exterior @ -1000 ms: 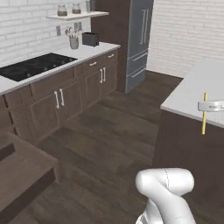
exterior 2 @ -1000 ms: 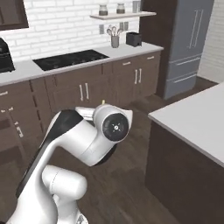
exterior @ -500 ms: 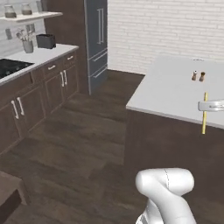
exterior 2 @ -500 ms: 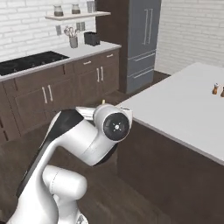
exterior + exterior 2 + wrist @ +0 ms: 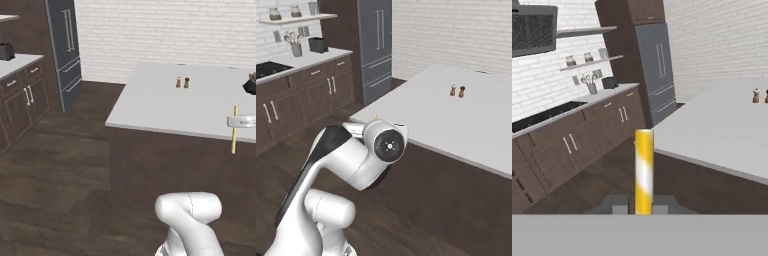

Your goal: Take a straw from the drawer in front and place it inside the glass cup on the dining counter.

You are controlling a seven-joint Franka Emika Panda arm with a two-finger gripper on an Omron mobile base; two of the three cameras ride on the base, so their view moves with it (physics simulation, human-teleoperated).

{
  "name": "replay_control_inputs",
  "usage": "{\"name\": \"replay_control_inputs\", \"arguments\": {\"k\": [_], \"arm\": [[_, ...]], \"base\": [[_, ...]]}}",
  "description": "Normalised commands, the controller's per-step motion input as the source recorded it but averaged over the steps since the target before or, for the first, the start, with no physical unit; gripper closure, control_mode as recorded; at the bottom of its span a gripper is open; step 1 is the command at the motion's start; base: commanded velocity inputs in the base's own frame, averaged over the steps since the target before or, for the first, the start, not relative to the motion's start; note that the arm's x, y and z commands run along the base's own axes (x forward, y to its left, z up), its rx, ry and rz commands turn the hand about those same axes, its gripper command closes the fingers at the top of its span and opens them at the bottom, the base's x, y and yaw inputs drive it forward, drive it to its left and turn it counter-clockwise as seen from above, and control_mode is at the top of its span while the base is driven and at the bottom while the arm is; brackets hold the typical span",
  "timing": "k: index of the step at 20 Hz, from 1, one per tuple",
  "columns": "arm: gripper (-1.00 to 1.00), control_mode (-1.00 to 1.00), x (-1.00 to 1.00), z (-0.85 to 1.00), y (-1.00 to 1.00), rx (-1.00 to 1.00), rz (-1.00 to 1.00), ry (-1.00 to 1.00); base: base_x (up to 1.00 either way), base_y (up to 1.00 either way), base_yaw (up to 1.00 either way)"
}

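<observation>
A thin yellow straw (image 5: pixel 234 131) stands upright in my gripper (image 5: pixel 236 121), which is shut on it about a third of the way down, at the right edge of the left base view. It hangs in the air short of the white dining counter (image 5: pixel 175 102). In the hand view the straw (image 5: pixel 644 170) rises between the two dark fingertips (image 5: pixel 619 205), with the dining counter (image 5: pixel 722 135) ahead on the right. The glass cup and the drawer are out of view.
Two small shakers (image 5: pixel 182 82) stand near the middle of the dining counter, and a dark plant pot (image 5: pixel 250 85) sits at its right end. A steel fridge (image 5: pixel 65 45) and dark cabinets (image 5: pixel 20 100) line the left wall. Dark wooden floor lies between.
The whole picture has shifted: the cameras swung right, so the stove and cabinets slid off left and the dining counter came nearer. The gripper stays shut on the straw.
</observation>
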Motion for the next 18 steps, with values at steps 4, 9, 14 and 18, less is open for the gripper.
{"name": "replay_control_inputs", "arguments": {"k": [4,9,14,18], "arm": [[1.00,1.00,0.00,0.00,0.00,0.00,0.00,0.00],[1.00,1.00,0.00,0.00,0.00,0.00,0.00,0.00],[1.00,1.00,0.00,0.00,0.00,0.00,0.00,0.00],[1.00,1.00,0.00,0.00,0.00,0.00,0.00,0.00]], "base": [[0.22,-0.31,-0.24],[0.60,-0.01,-0.10],[0.89,0.16,-0.02],[0.79,0.39,0.00]]}}
